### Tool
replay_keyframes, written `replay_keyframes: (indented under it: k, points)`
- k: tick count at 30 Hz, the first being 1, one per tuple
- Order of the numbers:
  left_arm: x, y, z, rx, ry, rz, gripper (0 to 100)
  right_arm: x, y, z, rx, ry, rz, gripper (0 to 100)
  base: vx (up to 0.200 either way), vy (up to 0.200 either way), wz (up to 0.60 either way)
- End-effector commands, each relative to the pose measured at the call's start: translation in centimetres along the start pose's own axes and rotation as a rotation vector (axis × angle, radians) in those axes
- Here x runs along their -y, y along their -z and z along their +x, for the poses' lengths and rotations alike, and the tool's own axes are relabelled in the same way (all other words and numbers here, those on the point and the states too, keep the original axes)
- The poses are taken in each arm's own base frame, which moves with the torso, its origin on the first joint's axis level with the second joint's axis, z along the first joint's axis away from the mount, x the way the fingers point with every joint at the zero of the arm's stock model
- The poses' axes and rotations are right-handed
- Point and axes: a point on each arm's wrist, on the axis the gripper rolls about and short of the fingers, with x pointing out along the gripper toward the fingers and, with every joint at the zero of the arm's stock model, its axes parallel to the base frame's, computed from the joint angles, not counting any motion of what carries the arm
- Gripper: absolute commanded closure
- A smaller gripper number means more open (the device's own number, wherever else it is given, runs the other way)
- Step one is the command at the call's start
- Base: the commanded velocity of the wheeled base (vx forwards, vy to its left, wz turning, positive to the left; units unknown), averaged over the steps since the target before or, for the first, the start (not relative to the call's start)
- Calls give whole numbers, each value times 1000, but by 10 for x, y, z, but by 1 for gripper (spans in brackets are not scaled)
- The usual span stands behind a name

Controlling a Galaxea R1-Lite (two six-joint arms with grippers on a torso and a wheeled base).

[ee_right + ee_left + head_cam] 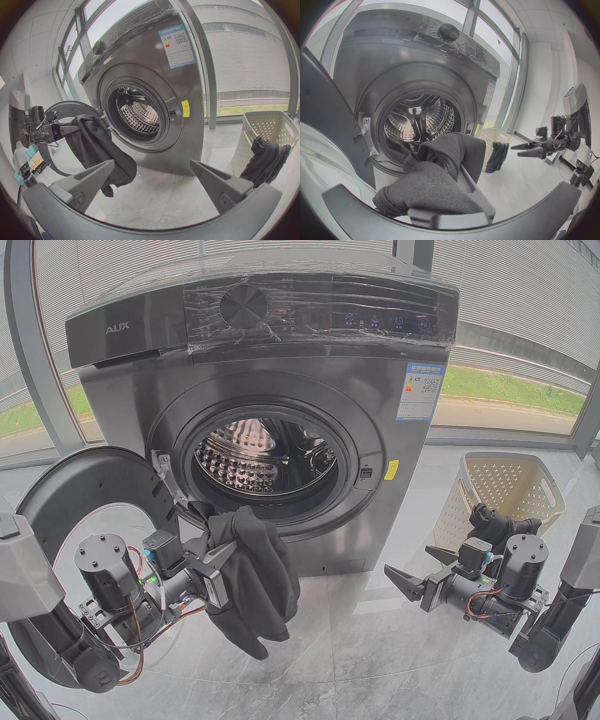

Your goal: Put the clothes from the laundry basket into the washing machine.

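A dark grey washing machine (262,365) stands ahead with its round door (87,490) swung open to the left, baring the steel drum (265,459). My left gripper (219,552) is shut on a black garment (262,577) just below and left of the drum's mouth. The cloth hangs down toward the floor, and its top edge lies near the opening's lower rim (440,181). A beige laundry basket (500,457) sits to the machine's right with another black garment (497,527) draped over its near rim. My right gripper (150,165) hovers open with nothing in it, left of the basket, above the floor.
The open door (72,109) takes up the space beside my left arm. Grey tiled floor (356,646) lies bare between the two arms. Tall windows (519,334) run behind the machine and the basket.
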Motion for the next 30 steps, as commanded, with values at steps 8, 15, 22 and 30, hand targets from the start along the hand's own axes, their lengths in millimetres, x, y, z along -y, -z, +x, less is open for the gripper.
replay_keyframes:
  k: [8, 15, 22, 30]
  points:
    - [1, 12, 16, -28, -4, -11, 100, -2, 0, 0, -1, -7, -1, 0, 150, 0, 0]
    - [4, 15, 16, -36, 4, -11, 100, -2, 0, 0, -1, -7, -2, 0, 0, 0, 0]
    - [3, 17, 19, -41, 3, -9, 100, -2, 2, 1, -7, -8, -1, 0, 86, 0, 0]
    - [3, 18, 19, -44, 1, -9, 100, -2, 2, 0, -6, -8, -1, 0, 0, 0, 0]
